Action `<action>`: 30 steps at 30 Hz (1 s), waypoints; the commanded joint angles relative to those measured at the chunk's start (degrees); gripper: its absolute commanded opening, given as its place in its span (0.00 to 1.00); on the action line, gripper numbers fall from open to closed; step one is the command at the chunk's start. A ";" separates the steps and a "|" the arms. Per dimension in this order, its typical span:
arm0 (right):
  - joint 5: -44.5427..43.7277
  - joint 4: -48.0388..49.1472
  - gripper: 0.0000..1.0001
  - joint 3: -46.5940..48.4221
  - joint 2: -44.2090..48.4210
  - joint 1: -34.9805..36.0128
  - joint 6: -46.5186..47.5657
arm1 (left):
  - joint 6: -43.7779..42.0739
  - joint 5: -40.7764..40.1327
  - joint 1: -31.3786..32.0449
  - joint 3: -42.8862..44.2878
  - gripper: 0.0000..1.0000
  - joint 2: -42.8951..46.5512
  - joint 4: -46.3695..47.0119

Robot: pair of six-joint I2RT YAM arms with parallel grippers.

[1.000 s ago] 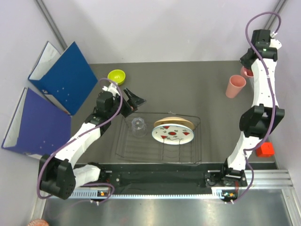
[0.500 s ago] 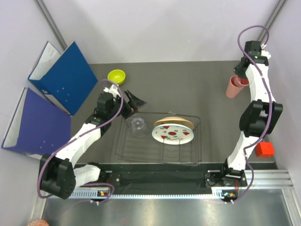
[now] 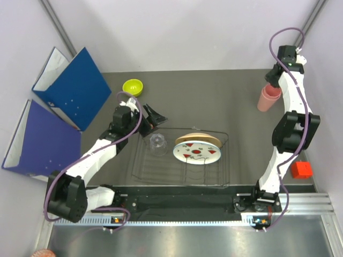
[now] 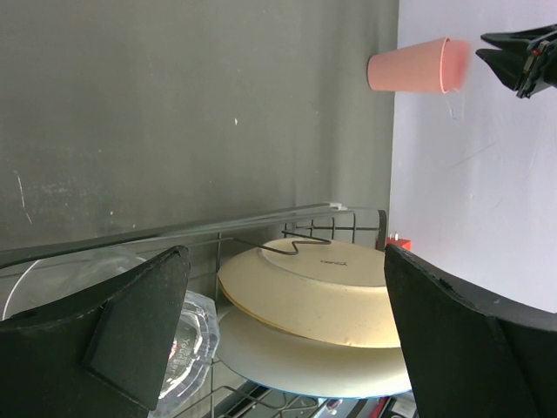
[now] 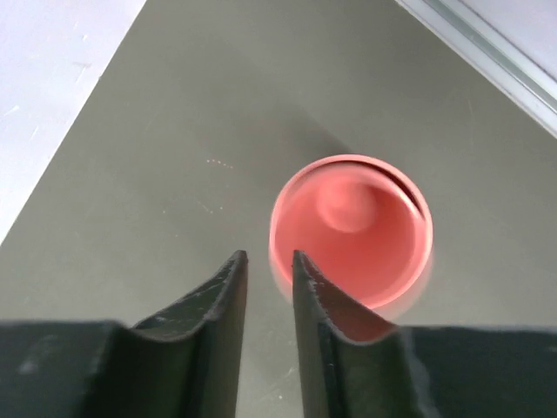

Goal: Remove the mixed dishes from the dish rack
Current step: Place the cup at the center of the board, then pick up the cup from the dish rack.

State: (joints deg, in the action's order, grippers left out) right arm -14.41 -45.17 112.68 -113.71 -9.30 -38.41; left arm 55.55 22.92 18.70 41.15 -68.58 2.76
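Note:
The black wire dish rack (image 3: pixel 225 171) holds a clear glass tumbler (image 3: pixel 157 143), a pale tan plate (image 3: pixel 197 138) and a white plate with red marks (image 3: pixel 197 152). My left gripper (image 3: pixel 155 120) hovers open at the rack's far left corner. In the left wrist view its jaws stand wide, framing the tan plate (image 4: pixel 305 296) and the tumbler (image 4: pixel 187 340). The salmon-pink cup (image 3: pixel 266 98) stands upright on the table at the far right. My right gripper (image 5: pixel 268 255) hangs just above the blurred cup (image 5: pixel 352 231), jaws only narrowly apart, holding nothing. The lime-green bowl (image 3: pixel 133 85) sits on the table.
Two blue ring binders (image 3: pixel 75 88) (image 3: pixel 40 142) lie open along the left side. A small orange-red block (image 3: pixel 301 169) rests at the right edge. Pale walls close in the back and right of the table.
My right wrist has come down over the pink cup. The cup stays where it was. The left arm has barely shifted.

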 commanded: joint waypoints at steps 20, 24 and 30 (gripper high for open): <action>9.14 43.75 0.89 -29.33 44.23 26.43 7.48 | -13.09 -11.57 0.90 7.45 0.97 5.20 -14.95; 9.94 41.74 0.89 -39.44 49.72 30.65 7.29 | -19.93 -19.90 5.63 8.42 0.96 9.06 -22.25; 2.48 43.23 0.89 -49.39 56.84 43.03 10.29 | -22.51 -34.43 18.21 8.87 0.96 10.49 -30.97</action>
State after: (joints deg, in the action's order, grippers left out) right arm -7.55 -2.79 67.85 -57.19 27.53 -30.98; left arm 36.97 -1.80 32.34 48.16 -58.43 -20.60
